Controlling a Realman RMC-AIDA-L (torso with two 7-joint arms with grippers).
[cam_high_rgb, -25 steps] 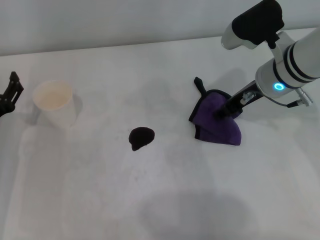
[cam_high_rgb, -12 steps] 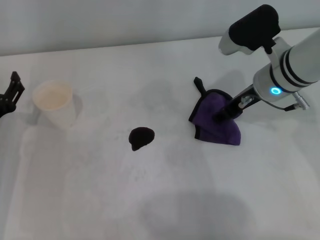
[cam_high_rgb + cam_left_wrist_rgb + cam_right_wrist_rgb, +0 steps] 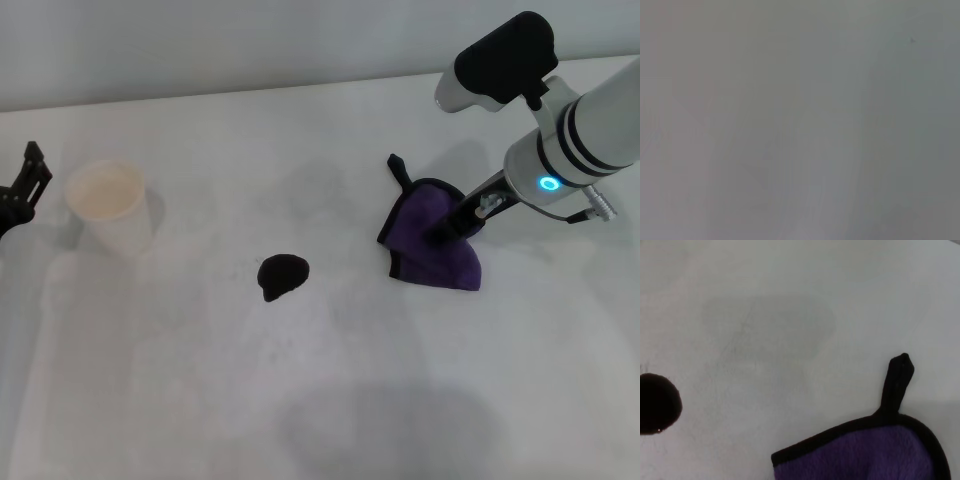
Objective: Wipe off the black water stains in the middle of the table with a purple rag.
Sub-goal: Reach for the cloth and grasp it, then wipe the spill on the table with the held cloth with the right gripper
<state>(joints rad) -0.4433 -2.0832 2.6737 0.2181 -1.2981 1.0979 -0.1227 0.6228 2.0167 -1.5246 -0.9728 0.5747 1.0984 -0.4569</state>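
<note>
My right gripper (image 3: 447, 225) is down on the purple rag (image 3: 436, 243), fingertips pressed into the cloth. I can't tell whether the jaws have closed on it or how wide they are; the wrist view doesn't show my fingers. My left gripper (image 3: 18, 190) is parked at the table edge, far side of the stain (image 3: 282, 275), past the paper cup (image 3: 110, 206); its opening is unclear too.

Layout relative to the stain: rag is well apart on my right and slightly further back, its black hanging loop (image 3: 399, 172) pointing away from me. Cup is well apart on my left. The stain sits near the middle of the table (image 3: 330, 400), untouched, glossy, so likely still wet.

Risks as I judge them:
- Shallow pinch on bunched cloth: rag slips out on lift or mid-drag.
- Rag stays folded: small contact patch, smears the liquid instead of absorbing.
- Too little downforce: streaks left behind.
- Overshooting the wipe stroke toward the cup could knock it.

No brands, labels or readable text anywhere.
</note>
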